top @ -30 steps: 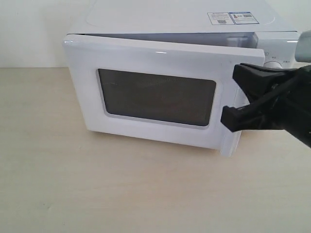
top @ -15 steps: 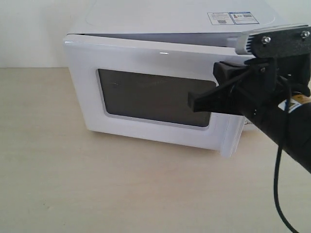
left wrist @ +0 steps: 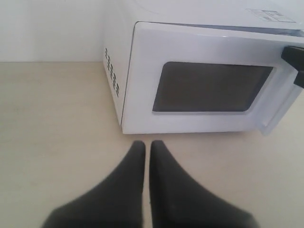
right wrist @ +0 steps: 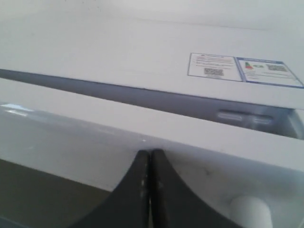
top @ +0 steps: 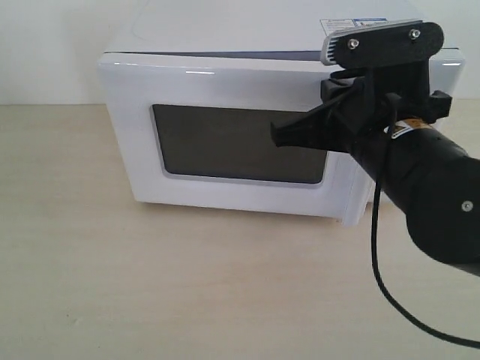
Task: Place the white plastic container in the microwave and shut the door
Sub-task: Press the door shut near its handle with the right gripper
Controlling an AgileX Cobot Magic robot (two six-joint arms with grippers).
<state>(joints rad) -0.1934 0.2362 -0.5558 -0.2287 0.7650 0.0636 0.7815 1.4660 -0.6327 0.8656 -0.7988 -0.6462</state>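
Note:
The white microwave [top: 225,26] stands at the back of the table. Its door [top: 225,86], with the dark mesh window [top: 232,142], lies almost flat against the body; a thin dark gap [right wrist: 142,97] remains along the top. My right gripper [top: 279,135] is shut with nothing in it, and its tips [right wrist: 150,153] press on the door's white upper face, left of the bar handle [top: 352,202]. The left gripper [left wrist: 147,143] is shut and empty, hovering over the table in front of the microwave's left corner [left wrist: 124,95]. The white plastic container is not in view.
The tan table [top: 187,285] spreads in front of the microwave. A white wall [top: 52,45] stands behind. A black cable [top: 390,292] hangs from the right arm. Stickers [top: 352,26] sit on the microwave's top; vent slots [left wrist: 112,71] mark its left side.
My right gripper has swept left from the handle side across the door's front. The door has swung in toward the body, and the gap at its top has narrowed to a thin line.

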